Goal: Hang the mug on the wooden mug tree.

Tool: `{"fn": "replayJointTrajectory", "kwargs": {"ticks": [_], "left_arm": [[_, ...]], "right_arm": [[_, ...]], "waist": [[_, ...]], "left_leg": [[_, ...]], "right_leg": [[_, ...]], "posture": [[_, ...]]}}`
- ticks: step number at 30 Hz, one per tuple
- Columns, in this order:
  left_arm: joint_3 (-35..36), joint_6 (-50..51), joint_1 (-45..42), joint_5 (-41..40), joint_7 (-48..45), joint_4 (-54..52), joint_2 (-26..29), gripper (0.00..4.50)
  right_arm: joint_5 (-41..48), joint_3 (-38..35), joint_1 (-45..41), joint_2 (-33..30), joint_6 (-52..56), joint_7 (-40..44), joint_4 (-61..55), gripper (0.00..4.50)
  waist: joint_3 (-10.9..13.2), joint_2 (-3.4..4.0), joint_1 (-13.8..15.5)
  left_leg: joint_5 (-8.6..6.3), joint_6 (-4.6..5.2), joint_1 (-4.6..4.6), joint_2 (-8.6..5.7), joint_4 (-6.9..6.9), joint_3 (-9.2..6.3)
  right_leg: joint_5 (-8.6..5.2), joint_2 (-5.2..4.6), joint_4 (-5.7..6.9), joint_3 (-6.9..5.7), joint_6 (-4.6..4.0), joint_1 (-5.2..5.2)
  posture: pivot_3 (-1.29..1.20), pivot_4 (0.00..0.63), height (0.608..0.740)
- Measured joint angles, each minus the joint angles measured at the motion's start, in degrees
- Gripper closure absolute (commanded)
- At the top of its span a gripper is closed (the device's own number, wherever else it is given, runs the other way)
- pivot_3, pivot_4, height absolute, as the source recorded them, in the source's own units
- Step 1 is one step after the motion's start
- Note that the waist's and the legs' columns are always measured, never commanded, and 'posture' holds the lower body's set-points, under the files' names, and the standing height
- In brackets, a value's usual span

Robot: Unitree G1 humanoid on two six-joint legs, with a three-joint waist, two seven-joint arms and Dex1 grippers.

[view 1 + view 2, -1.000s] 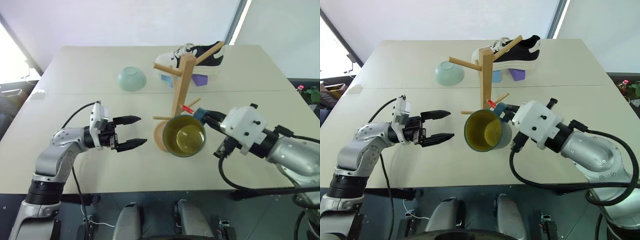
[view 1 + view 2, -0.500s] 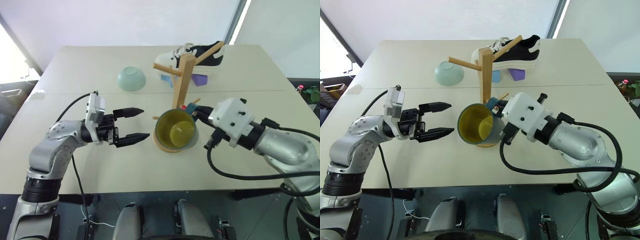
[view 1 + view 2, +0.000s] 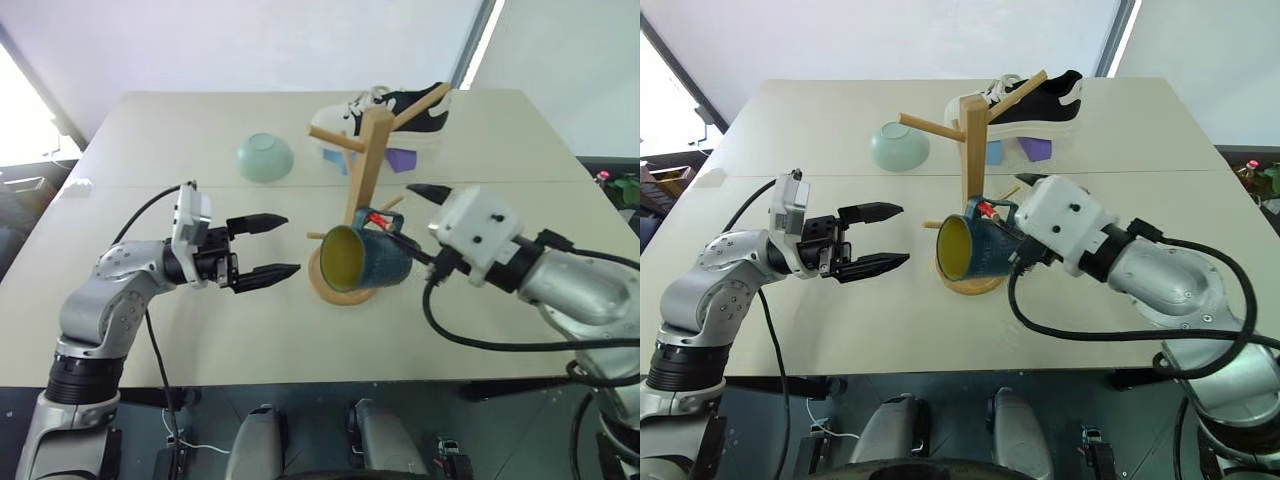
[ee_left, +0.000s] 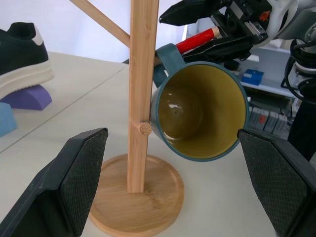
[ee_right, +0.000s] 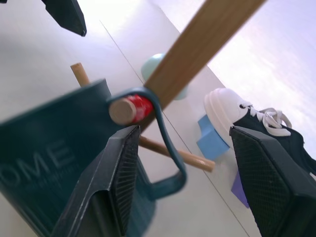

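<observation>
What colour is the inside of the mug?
Yellow-green inside the mug; the left wrist view shows it best.

Bright backlit daylight; soft shadows

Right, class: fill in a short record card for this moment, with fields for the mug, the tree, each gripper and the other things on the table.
mug: hanging by its handle on the red-tipped peg, mouth facing the left gripper
wooden mug tree: upright on the table
right gripper: open, fingers either side of the handle
left gripper: open, beside the mug, holding nothing
behind the tree: mint bowl, black-and-white shoe
</observation>
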Motion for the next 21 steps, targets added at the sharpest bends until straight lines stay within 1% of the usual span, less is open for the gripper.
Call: {"fn": "replayJointTrajectory", "kwargs": {"ticks": [1, 3, 6, 8, 9, 10, 11, 13, 14, 16, 19, 21], "left_arm": [[0.06, 0.00, -0.07, 0.00, 0.20, 0.15, -0.03, 0.00], [0.58, -0.05, -0.26, 0.07, 1.11, 1.05, -0.27, 0.00], [2.38, -0.67, -0.19, 1.68, 4.83, 4.73, -0.75, 0.00], [3.27, -1.40, 0.02, 3.37, 7.06, 7.41, -0.99, 0.00], [3.56, -2.94, -0.14, 5.05, 9.24, 8.84, -2.07, 0.00], [3.75, -4.26, -0.10, 6.43, 11.21, 10.24, -2.96, 0.00], [3.85, -6.75, 0.20, 9.16, 14.68, 12.65, -4.40, 0.00], [4.33, -10.31, 2.15, 13.73, 20.24, 17.12, -6.15, 0.00], [4.41, -11.50, 3.28, 15.41, 22.24, 18.81, -6.93, 0.00], [4.47, -13.75, 5.16, 17.45, 24.77, 20.66, -8.37, 0.00], [5.10, -17.28, 7.53, 19.19, 28.02, 21.23, -10.14, 0.00], [5.89, -18.26, 9.20, 19.70, 29.09, 21.20, -10.62, 0.00]], "right_arm": [[0.29, -1.83, 1.02, -0.29, -0.17, 0.65, 0.07, 1.46], [2.58, -7.62, 4.25, 1.47, -1.23, 2.11, 0.20, 1.46], [6.21, -16.50, 10.92, 7.63, -2.97, 2.69, 2.38, 1.46], [7.14, -18.81, 13.92, 9.41, -3.84, 2.65, 4.67, 1.46], [7.11, -20.09, 16.00, 11.77, -6.31, 2.28, 5.86, 1.46], [6.55, -20.27, 18.04, 13.85, -8.45, 1.77, 7.16, 1.46], [5.56, -20.14, 21.12, 17.31, -11.85, 0.83, 9.85, 1.46], [3.19, -19.38, 24.31, 22.50, -16.96, -1.25, 16.33, 1.46], [2.14, -19.16, 25.21, 24.11, -19.42, -2.07, 19.39, 1.46], [0.90, -18.79, 25.51, 25.99, -23.58, -2.98, 23.84, 1.46], [-0.12, -16.83, 24.84, 27.04, -29.71, -2.90, 28.99, 1.46], [-0.13, -15.77, 24.65, 27.63, -31.89, -2.80, 31.28, 1.46]], "waist": [[0.00, 0.00, -0.05], [0.01, -0.02, -0.06], [0.00, -0.04, 0.02], [0.01, -0.03, -0.11], [-0.01, -0.05, -0.11], [-0.05, -0.09, -0.07], [-0.05, -0.10, -0.10], [-0.05, -0.07, -0.23], [-0.05, -0.05, -0.39], [-0.03, -0.05, -0.47], [-0.04, -0.05, -0.27], [-0.04, -0.04, -0.23]], "left_leg": [[0.00, 0.00, 0.01, 0.00, 0.00, 0.01], [0.00, 0.01, 0.02, 0.00, -0.01, -0.01], [-0.01, 0.01, 0.06, 0.01, -0.02, -0.05], [0.00, 0.01, 0.06, 0.01, -0.02, -0.01], [0.00, 0.01, 0.09, 0.02, -0.02, -0.01], [-0.01, 0.01, 0.16, 0.02, -0.02, -0.05], [-0.01, 0.02, 0.16, 0.02, -0.07, -0.05], [-0.01, 0.01, 0.16, 0.01, -0.09, 0.03], [-0.01, 0.02, 0.14, 0.02, -0.10, 0.11], [-0.01, 0.01, 0.12, 0.04, -0.09, 0.12], [0.00, 0.01, 0.14, 0.04, -0.09, 0.12], [-0.01, 0.01, 0.15, 0.06, -0.10, 0.12]], "right_leg": [[0.00, 0.00, 0.00, 0.00, 0.00, 0.00], [0.00, 0.02, -0.02, 0.00, 0.00, 0.03], [0.01, 0.07, 0.00, -0.01, 0.02, 0.07], [0.01, 0.05, 0.02, 0.00, 0.02, 0.05], [0.02, 0.05, 0.01, 0.00, 0.03, 0.08], [0.01, 0.06, 0.01, -0.01, 0.03, 0.17], [0.01, 0.06, -0.01, -0.01, 0.03, 0.16], [0.02, 0.03, 0.02, 0.05, 0.04, 0.09], [0.03, 0.02, 0.04, 0.12, 0.05, 0.02], [0.08, 0.00, 0.08, 0.21, 0.12, -0.07], [0.08, -0.01, 0.10, 0.22, 0.12, -0.05], [0.08, -0.02, 0.11, 0.22, 0.12, -0.06]], "posture": [[0.00, 0.150, 0.740], [0.00, 0.150, 0.740], [0.00, 0.150, 0.740], [0.00, 0.150, 0.740], [0.00, 0.150, 0.740], [0.00, 0.150, 0.740], [0.00, 0.150, 0.740], [0.00, 0.150, 0.740], [0.00, 0.150, 0.740], [0.00, 0.150, 0.740], [0.00, 0.150, 0.740], [0.00, 0.150, 0.740]]}}
